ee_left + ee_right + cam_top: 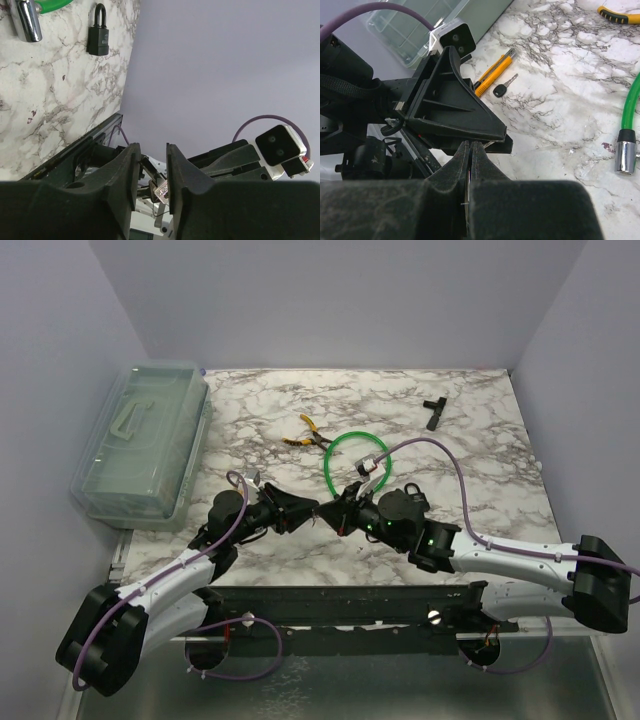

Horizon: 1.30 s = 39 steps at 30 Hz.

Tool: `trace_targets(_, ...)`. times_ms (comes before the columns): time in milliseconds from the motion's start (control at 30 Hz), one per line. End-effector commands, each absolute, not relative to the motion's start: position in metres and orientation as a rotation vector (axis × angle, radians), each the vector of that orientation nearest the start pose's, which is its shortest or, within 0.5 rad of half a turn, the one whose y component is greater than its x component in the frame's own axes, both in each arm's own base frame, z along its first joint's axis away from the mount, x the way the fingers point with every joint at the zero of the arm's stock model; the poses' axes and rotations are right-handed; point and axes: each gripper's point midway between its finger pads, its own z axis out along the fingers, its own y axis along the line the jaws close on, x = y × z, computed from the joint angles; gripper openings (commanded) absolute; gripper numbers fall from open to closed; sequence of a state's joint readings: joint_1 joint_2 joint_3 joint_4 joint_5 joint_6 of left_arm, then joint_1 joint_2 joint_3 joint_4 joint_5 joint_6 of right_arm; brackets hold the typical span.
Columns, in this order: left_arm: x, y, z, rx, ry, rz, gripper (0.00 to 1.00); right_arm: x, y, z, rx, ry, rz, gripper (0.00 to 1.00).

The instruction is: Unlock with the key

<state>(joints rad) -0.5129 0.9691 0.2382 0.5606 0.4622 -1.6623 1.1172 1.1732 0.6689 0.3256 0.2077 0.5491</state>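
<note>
Although the left end effector [152, 150] has its jaws apart, the key [161, 191] sits in the gap between them, pinched by the right end effector [469, 146], whose jaws are together. The padlock [97, 35] lies off to the right on the worktop [60, 100].

From above I get soft, even light with no single hard source. The pale marble counter [510, 460] reads bright, and the arms throw only faint, fuzzy shadows on it. On the left wrist feed, the left gripper [152, 150] sits close to the lens as a dark, underexposed mass with soft edges, while the counter's veins stay crisp. The right wrist feed is much the same: the right gripper [470, 147] is near-black, blurred and grainy. A chrome cable end [625, 157] carries a small white glint, and the marble washes out toward the top right corner.
</note>
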Motion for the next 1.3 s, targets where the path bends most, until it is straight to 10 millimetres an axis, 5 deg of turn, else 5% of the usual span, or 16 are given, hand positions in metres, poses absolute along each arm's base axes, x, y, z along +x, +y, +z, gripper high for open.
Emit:
trace_targets(0,0.211,-0.247,0.188,-0.829,1.973,-1.857,0.3,0.19,0.356,0.219,-0.359,1.802,1.04,0.0)
trace_targets(233,0.213,-0.245,0.189,-0.832,1.956,-1.851,0.19,0.189,0.353,0.216,-0.354,1.809,1.041,0.0)
trace_targets(367,0.214,-0.244,0.187,-0.84,1.954,-1.842,0.01,0.187,0.352,0.211,-0.355,1.821,1.039,0.0)
trace_targets(600,0.216,-0.245,0.187,-0.815,1.96,-1.822,0.0,0.184,0.349,0.205,-0.361,1.847,1.038,0.01)
trace_targets(633,0.217,-0.246,0.186,-0.807,1.961,-1.814,0.0,0.183,0.349,0.203,-0.369,1.855,1.034,0.02)
trace_targets(800,0.222,-0.247,0.188,-0.722,1.967,-1.751,0.0,0.179,0.348,0.2,-0.384,1.891,1.034,0.53)
trace_targets(867,0.225,-0.248,0.192,-0.67,1.966,-1.717,0.0,0.178,0.346,0.204,-0.376,1.891,1.042,0.64)
trace_targets(1067,0.228,-0.248,0.218,-0.455,1.91,-1.63,0.0,0.18,0.338,0.213,-0.33,1.892,1.1,0.67)
trace_targets(1267,0.222,-0.246,0.255,-0.256,1.796,-1.603,0.0,0.185,0.328,0.239,-0.303,1.801,1.352,0.57)
